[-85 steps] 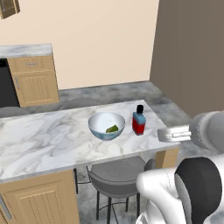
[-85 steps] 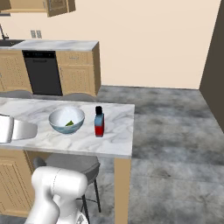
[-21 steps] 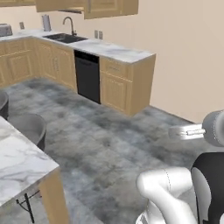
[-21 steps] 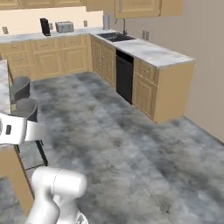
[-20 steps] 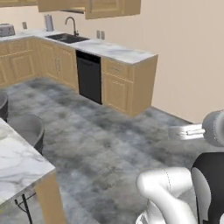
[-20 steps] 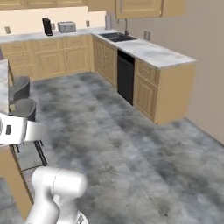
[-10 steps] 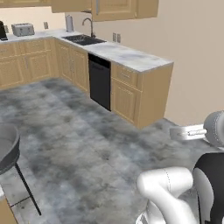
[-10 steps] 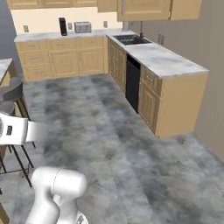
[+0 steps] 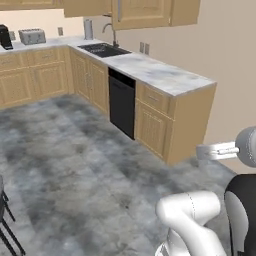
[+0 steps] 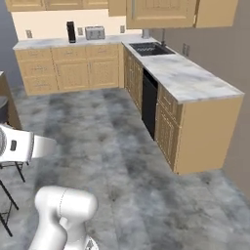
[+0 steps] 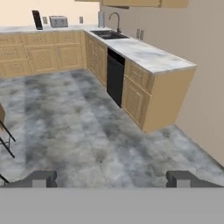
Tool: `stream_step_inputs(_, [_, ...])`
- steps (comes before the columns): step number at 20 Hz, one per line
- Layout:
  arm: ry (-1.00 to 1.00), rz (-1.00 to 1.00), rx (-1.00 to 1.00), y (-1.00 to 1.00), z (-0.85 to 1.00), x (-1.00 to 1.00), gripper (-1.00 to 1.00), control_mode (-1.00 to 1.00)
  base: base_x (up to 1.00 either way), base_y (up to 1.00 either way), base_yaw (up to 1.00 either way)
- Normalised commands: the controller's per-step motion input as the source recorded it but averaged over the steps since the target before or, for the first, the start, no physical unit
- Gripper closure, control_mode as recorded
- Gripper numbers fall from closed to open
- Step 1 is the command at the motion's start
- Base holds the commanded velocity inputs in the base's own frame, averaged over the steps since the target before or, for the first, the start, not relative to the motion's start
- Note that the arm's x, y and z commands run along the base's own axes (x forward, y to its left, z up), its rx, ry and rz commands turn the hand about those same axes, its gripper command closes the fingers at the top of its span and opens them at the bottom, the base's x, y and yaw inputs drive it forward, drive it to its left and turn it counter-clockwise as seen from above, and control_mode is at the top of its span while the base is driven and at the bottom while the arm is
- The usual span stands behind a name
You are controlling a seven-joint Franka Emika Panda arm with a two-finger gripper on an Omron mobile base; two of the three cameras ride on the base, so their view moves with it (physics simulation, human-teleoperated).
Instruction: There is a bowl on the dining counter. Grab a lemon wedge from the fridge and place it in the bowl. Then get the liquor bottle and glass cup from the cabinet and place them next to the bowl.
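Gripper [image 11: 111, 178] is hanging wide open and carrying nothing over the grey floor [image 11: 78, 131], so I'd guess it's heading off for the glass cup. Beyond the floor, the marble counter [image 11: 148, 56] is running lengthwise away toward the black sink [image 11: 107, 34]. Wall cabinet [image 10: 163, 12] is hanging above the counter's far end, doors open, so next job's reaching into it.

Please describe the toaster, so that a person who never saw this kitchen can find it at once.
Start at the L-shaped marble counter with the black sink and follow the leg along the back wall. There the small boxy silver toaster sits on the marble. Beside it stands a tall, narrow black appliance; the toaster is low, wide and grey.
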Motion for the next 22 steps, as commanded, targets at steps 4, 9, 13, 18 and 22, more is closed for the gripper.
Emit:
stream_step_inputs(4, [0.00,0.00,0.00,0.00,0.00,0.00,-1.00,1.00,1.00,0.00,0.16])
stream_step_inputs(9, [0.00,0.00,0.00,0.00,0.00,0.00,-1.00,1.00,1.00,0.00,0.15])
stream_step_inputs(13, [0.00,0.00,0.00,0.00,0.00,0.00,-1.00,1.00,1.00,0.01,0.07])
stream_step_inputs(18, [0.00,0.00,0.00,0.00,0.00,0.00,-1.00,1.00,1.00,0.14,0.00])
stream_step_inputs(22, [0.00,0.00,0.00,0.00,0.00,0.00,-1.00,1.00,0.96,0.24,-0.06])
